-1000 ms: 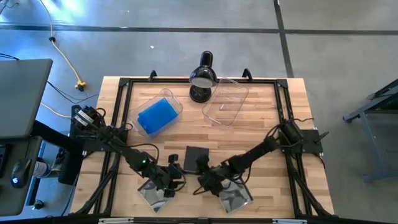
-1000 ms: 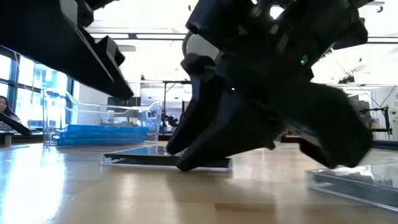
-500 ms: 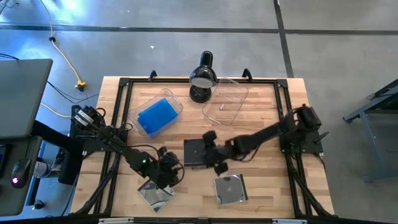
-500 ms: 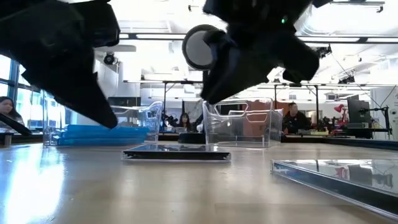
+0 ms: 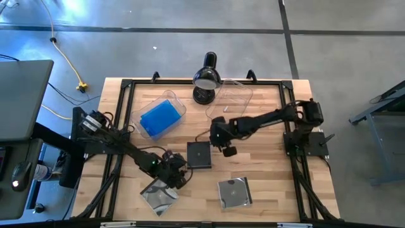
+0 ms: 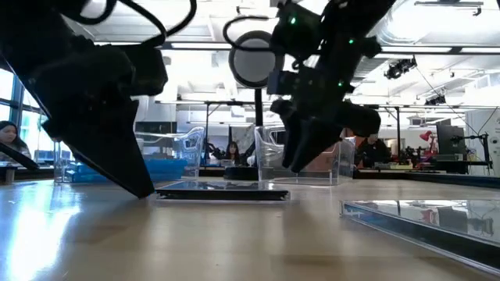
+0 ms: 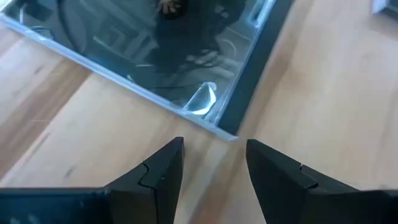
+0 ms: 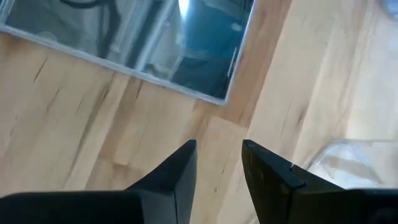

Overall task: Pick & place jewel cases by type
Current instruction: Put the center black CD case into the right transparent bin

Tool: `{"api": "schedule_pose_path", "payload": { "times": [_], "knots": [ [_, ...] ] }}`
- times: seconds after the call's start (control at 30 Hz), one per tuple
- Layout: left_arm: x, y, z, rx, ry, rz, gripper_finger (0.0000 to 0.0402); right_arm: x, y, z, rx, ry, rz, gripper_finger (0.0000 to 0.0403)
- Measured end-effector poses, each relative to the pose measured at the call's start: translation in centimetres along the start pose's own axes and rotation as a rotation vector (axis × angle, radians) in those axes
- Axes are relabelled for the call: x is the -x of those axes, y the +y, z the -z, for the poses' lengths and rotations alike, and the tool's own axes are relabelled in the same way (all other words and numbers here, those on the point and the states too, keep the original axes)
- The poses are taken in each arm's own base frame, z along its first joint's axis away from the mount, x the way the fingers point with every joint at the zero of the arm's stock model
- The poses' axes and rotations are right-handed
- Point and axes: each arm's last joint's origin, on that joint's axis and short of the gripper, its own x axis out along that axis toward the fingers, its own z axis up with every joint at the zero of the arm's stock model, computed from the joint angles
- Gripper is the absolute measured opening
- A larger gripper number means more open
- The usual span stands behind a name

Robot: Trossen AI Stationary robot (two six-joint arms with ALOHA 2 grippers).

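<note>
Your right gripper (image 5: 226, 143), part-open and empty, has left the front-edge clear case (image 5: 235, 192); left gripper (image 5: 174, 180), likewise empty, lingers.

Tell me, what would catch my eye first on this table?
Probably the two dark arms meeting over a dark jewel case at the table's middle: the left end effector sits low by a clear jewel case at the near edge, the right end effector hovers just beyond the dark one. Next, the bright blue stack in the left tub, beside a black desk lamp.
</note>
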Motion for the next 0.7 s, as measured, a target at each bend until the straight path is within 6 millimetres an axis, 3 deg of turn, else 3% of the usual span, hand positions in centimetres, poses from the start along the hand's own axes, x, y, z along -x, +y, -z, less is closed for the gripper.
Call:
{"api": "schedule_pose_path", "payload": {
  "times": [0.27, 0.47, 0.7],
  "knots": [
    [-0.7, -0.1, 0.2, -0.003, -0.052, -0.028, 0.0174, -0.6, -3.0, 1.1, -0.002, -0.089, -0.106, 0.0124],
    [-0.9, 0.0, 0.3, -0.059, -0.062, -0.042, 0.0174, -2.2, -3.1, 0.9, 0.070, -0.116, -0.087, 0.0124],
    [-1.0, 0.0, 0.3, -0.080, -0.064, -0.045, 0.0174, -2.2, -2.8, 0.6, 0.078, -0.084, -0.067, 0.0124]
  ]
}}
